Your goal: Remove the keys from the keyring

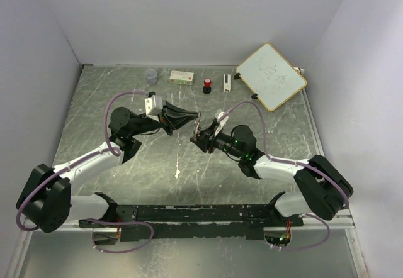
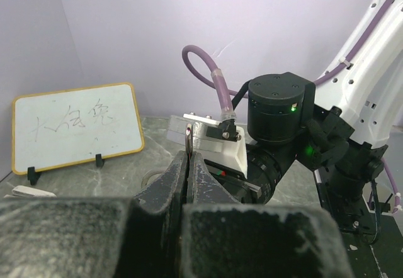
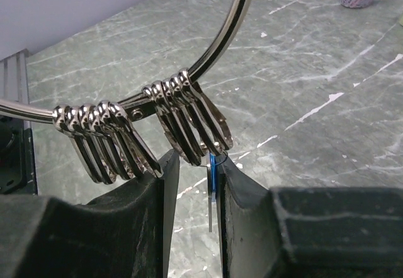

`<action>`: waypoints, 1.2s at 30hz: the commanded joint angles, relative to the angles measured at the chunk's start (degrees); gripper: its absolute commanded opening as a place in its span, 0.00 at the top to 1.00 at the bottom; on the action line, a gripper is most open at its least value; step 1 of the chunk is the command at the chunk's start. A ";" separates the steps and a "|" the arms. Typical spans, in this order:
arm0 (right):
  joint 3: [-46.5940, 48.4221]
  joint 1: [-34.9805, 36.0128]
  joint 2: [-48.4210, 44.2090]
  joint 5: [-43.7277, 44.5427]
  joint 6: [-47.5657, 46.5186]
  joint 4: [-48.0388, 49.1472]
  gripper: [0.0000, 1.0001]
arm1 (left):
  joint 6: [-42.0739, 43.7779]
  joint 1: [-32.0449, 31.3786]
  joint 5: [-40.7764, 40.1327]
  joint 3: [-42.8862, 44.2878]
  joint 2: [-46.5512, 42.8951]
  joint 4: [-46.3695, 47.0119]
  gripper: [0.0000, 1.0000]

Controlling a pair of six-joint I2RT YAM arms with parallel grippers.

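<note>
The keyring is a thin silver wire ring with two bunches of silver clips hanging from it. It is held in the air between my two grippers. My left gripper is shut on the ring's edge, which pokes up above its tips. My right gripper is open just under the clips. The blue-headed key hangs between its fingers, close against the right finger. The red-headed key is not clearly visible. In the top view both grippers meet at mid-table.
A small whiteboard leans at the back right. Along the back stand a black object with a red top, a small white box, a clear cup and a white piece. White walls enclose the table.
</note>
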 commanded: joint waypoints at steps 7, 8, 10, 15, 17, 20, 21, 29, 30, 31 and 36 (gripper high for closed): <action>2.51 1.70 1.36 0.75 -0.75 1.51 0.94 | -0.16 -0.58 0.90 0.10 -2.26 2.20 0.93; 2.67 1.80 1.47 0.96 -0.75 1.26 1.00 | 0.19 -0.58 0.49 -0.06 -2.41 1.91 0.93; 2.89 2.02 1.44 1.17 -0.91 0.64 1.00 | 0.88 -0.66 -0.71 -0.39 -2.86 1.12 0.93; 3.94 3.11 0.01 3.51 -1.94 -4.37 1.00 | 2.19 -0.67 -5.80 -1.15 -3.88 -1.49 0.91; 5.15 3.82 -1.80 6.14 -2.85 -9.76 1.00 | 2.84 -0.67 -9.06 -0.58 -4.00 -4.77 0.84; 9.58 6.66 -5.36 15.29 -4.39 -23.52 1.00 | 5.19 -0.62 -14.99 0.01 -4.26 -10.57 0.75; 11.30 8.16 -6.51 19.35 -4.81 -28.32 1.00 | 5.73 -0.67 -17.10 0.11 -4.28 -12.37 0.74; 26.89 17.36 -8.35 50.03 -4.54 -61.64 1.00 | 6.03 -0.63 -29.52 -2.06 -4.19 -16.03 0.60; 28.54 18.09 -8.02 53.01 -4.12 -64.08 1.00 | 5.96 -0.64 -30.33 -2.06 -4.02 -16.21 0.60; 30.35 18.61 -7.53 55.33 -3.61 -66.65 1.00 | 5.95 -0.62 -30.84 -2.00 -3.82 -16.53 0.59; 40.92 19.34 -1.48 62.12 -0.34 -80.37 1.00 | 6.28 -0.66 -35.19 -2.16 -3.65 -18.03 0.57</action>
